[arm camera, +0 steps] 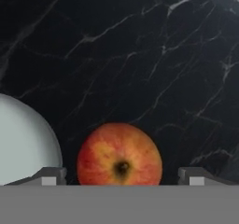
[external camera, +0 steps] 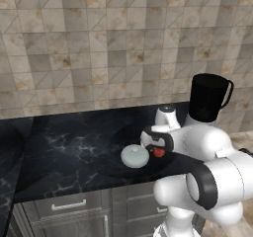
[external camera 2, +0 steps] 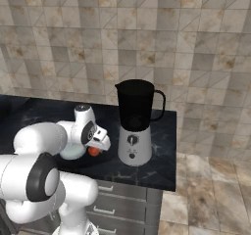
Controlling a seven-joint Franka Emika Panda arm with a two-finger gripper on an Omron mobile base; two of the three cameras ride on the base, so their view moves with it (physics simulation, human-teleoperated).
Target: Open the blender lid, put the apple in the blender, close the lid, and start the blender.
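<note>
So the jaws are spread apart, one finger tip on each side of the apple (arm camera: 119, 154) with a clear gap both sides, not squeezing anything. The gripper (arm camera: 121, 175) sits right over the fruit, looking straight down at its stem dimple.

The hand view gives you what the base cams can't: the apple's skin is red with yellow-orange blotches, and the blender lid (arm camera: 25, 141) curves in just beside it, whether touching or a hair apart I can't tell. From the left base view the apple (external camera: 158, 152) is just a red speck tucked under the hand, but you get the whole lid (external camera: 135, 156), a pale domed disc with a little knob, lying flat on the counter (external camera: 64, 152). The right base view is the only one showing the blender (external camera 2: 136, 123) in full: dark open-topped jar with a side handle, silver tapered base, black dial on the front. It stands off to the arm's right of the apple, apart from it.

Count: one apple, one lid, one blender, two finger tips. Counter is glossy black marble with white veins, wall (external camera 2: 147, 33) is beige-grey stone tile, grey drawers (external camera: 74, 209) underneath
</note>
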